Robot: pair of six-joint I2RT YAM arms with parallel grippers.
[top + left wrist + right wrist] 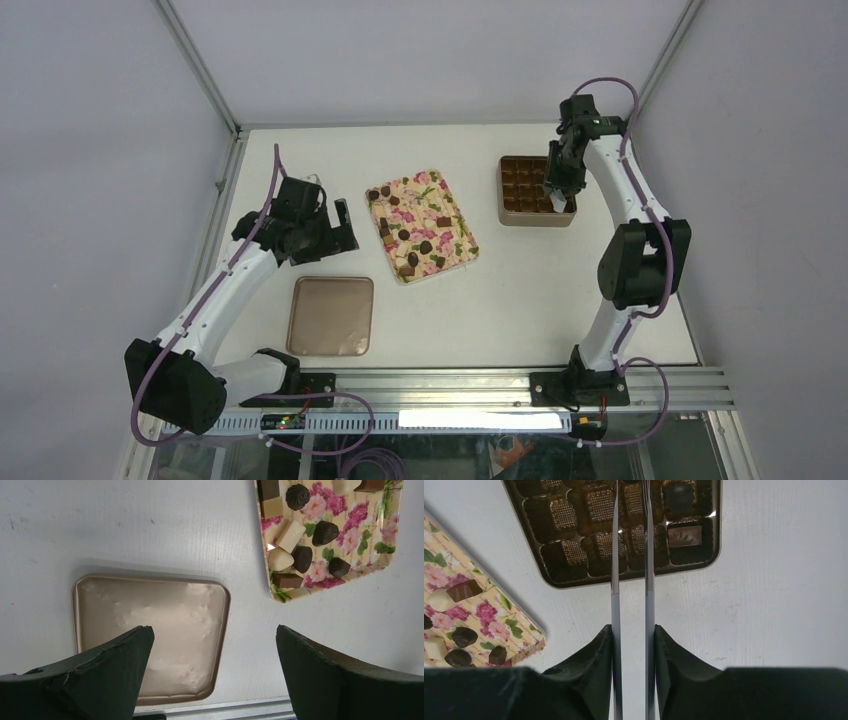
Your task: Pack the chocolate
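Pinches metal tweezers [615, 555] in right hand [632, 630], tips over gridded box [554, 577] just ahead holding two chocolates [679, 497]. Other chocolates [464, 636] on floral tray [524, 625] to hand's left. Left hand [215, 645] spread wide, empty, above lid [150, 605].

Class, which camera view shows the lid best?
Left wrist: the lid fills much of the frame, its mottled surface plain, one corner hidden. The top view shows it whole but small; the right wrist view misses it.
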